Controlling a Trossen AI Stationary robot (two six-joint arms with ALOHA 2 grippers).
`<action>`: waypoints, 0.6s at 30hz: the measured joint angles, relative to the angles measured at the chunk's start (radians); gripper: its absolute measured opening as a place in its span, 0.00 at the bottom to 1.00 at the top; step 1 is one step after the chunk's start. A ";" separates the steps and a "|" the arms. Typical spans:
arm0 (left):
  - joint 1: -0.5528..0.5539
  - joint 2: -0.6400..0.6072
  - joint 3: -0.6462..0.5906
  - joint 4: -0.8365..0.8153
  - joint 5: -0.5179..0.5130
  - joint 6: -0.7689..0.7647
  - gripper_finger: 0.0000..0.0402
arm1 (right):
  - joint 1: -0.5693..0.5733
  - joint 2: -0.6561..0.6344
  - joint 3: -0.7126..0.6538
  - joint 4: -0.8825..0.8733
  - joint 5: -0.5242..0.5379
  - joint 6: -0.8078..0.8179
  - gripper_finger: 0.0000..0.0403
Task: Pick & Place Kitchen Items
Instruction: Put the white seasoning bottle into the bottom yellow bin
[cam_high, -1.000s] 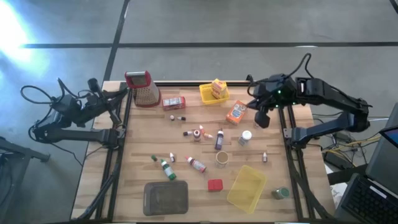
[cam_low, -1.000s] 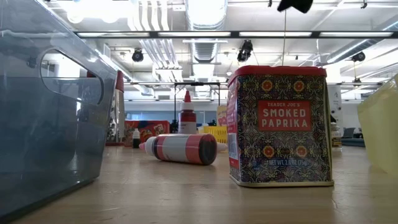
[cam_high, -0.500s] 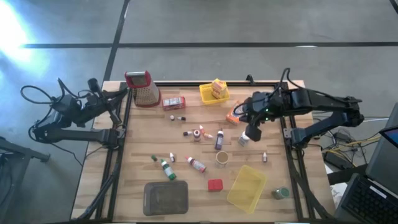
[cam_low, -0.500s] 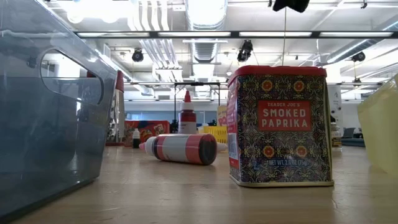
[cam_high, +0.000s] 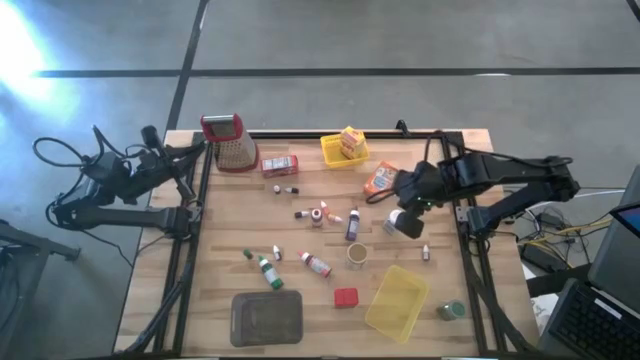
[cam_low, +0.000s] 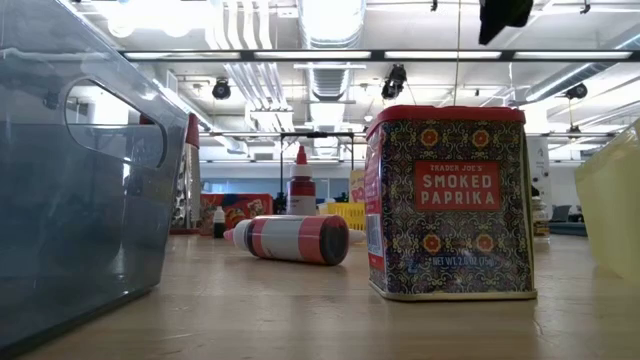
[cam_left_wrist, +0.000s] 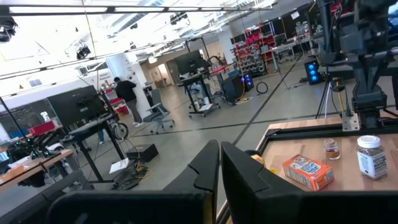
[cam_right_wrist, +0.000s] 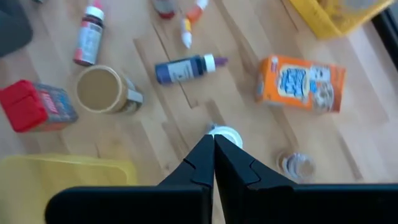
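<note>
The right gripper (cam_high: 407, 222) has moved down, now clenched empty above the white-capped jar (cam_right_wrist: 224, 135), probably not touching. Far from it, the left gripper (cam_left_wrist: 219, 163) rests clenched.

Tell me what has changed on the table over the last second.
The right gripper, shut and empty, moved down and toward the near side. It now hangs over the small white-capped jar, beside the orange box. Nothing was gripped or released. The left gripper stayed shut and parked off the left edge, and every item kept its place.
</note>
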 joint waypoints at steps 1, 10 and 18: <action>0.000 0.000 0.000 0.000 0.000 0.000 0.06 | 0.000 0.002 -0.003 -0.010 0.000 0.006 0.02; -0.001 0.000 0.000 0.000 0.000 0.000 0.06 | -0.030 0.092 -0.007 -0.052 -0.001 0.030 0.13; -0.001 0.000 0.000 0.000 0.000 0.000 0.06 | -0.082 0.168 -0.007 -0.074 -0.004 0.015 0.40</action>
